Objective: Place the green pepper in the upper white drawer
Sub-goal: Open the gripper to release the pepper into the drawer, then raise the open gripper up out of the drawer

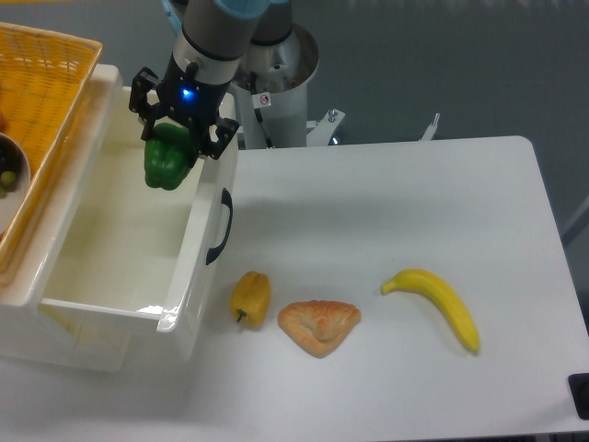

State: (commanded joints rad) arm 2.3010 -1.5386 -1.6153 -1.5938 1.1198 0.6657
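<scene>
The glossy dark-green pepper (167, 163) hangs in the air over the far end of the upper white drawer (189, 276), inside its right wall. My gripper (177, 129) is shut on the pepper's top, its black fingers on either side. The drawer is pulled open, a deep white box with a curved black handle (221, 226) on its front panel, and its inside shows bare white.
A yellow wicker basket (51, 101) sits on the cabinet top at the left, over the drawer's left edge. On the table in front of the drawer lie a small yellow pepper (250, 297), a pastry (318, 326) and a banana (442, 304).
</scene>
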